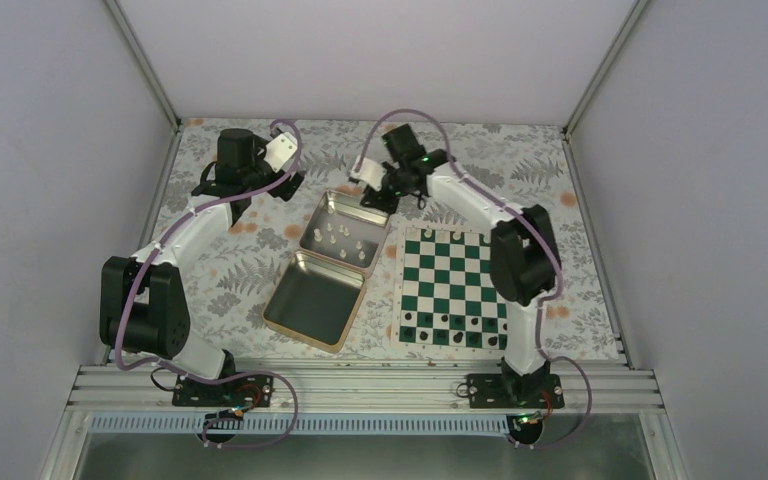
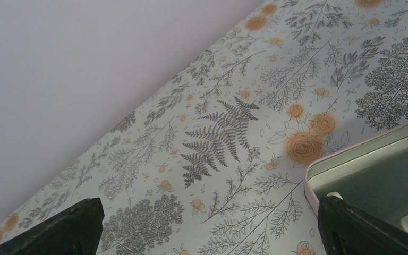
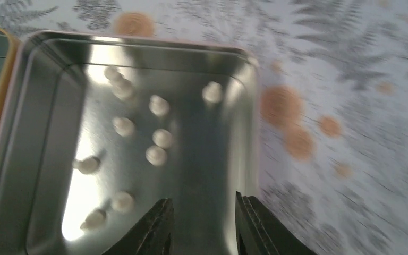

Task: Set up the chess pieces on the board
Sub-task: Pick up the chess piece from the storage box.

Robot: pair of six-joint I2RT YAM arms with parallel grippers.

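Cream pieces in the tin, board waiting to its right.

The left gripper [image 2: 212,228] hangs over the flowered cloth [image 2: 228,122], its jaws spread wide with nothing between them. Beside it, the open silver tin [image 1: 310,300] holds the chess pieces [image 3: 162,138]: tiny, rounded, cream-white, scattered loose across the floor of its far half. The right gripper [image 3: 204,223] hovers above that half, its jaws only narrowly parted and gripping nothing. Rightmost lies the board [image 1: 450,280], with small dark pieces [image 1: 450,335] along its near rows.
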